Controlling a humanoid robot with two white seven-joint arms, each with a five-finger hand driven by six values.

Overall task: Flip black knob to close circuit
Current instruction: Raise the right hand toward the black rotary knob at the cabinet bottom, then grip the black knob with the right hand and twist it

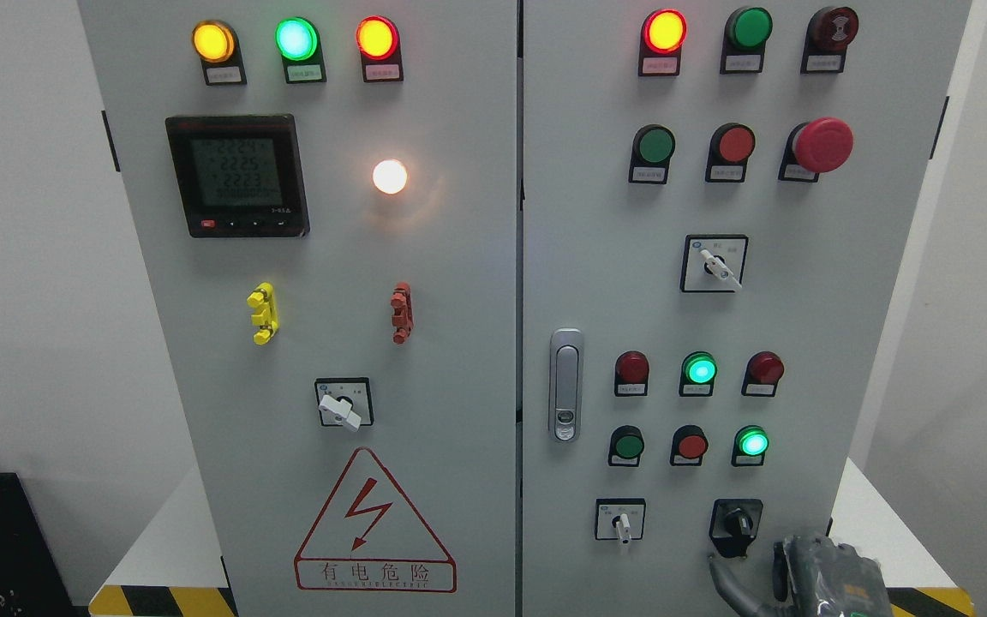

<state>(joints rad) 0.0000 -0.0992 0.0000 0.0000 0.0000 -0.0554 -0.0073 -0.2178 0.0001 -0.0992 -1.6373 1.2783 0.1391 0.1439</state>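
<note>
One hand [819, 574], grip unclear, sits just below black knob [737, 523], beside white selector [623, 524].

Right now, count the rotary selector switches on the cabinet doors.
4: a white one low on the left door, a white one mid right door, a white one bottom right, and the black knob beside it.

A black knob [737, 524] sits just above the grey right hand [828, 578] on a pale grey cabinet [459, 343]; higher up, a red mushroom button [823, 144]; far left, a red-bordered warning triangle [373, 524].
</note>
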